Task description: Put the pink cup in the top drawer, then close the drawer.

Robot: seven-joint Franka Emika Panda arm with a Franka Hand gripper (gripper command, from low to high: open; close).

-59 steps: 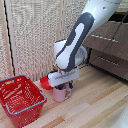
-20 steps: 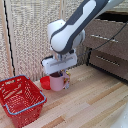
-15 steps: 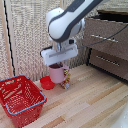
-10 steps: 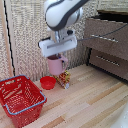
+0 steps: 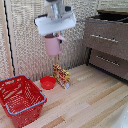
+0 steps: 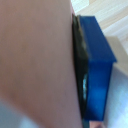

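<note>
A: Pincer status?

B: It's sitting at the upper centre of the exterior frame, pinching the pink mug. The mug is hanging in mid-air just under the flat white base, handle pointing to the frame's right.

A: Wrist view confirming that?

B: Yes. A blue fingertip is pressing flat against the mug's pink wall, which is filling most of that frame.

A: Where's the dresser?

B: Right side of the exterior frame, dark brown, well apart from the mug. The top drawer is looking pulled out; the lower drawer is sitting beneath it, each showing a slim silver bar handle.

A: Anything else on the floor?

B: The red wire basket is sitting at lower left, the shallow red bowl is lying near centre, and a patterned box is leaning just beside the bowl. All are resting on the light wood floor.
</note>
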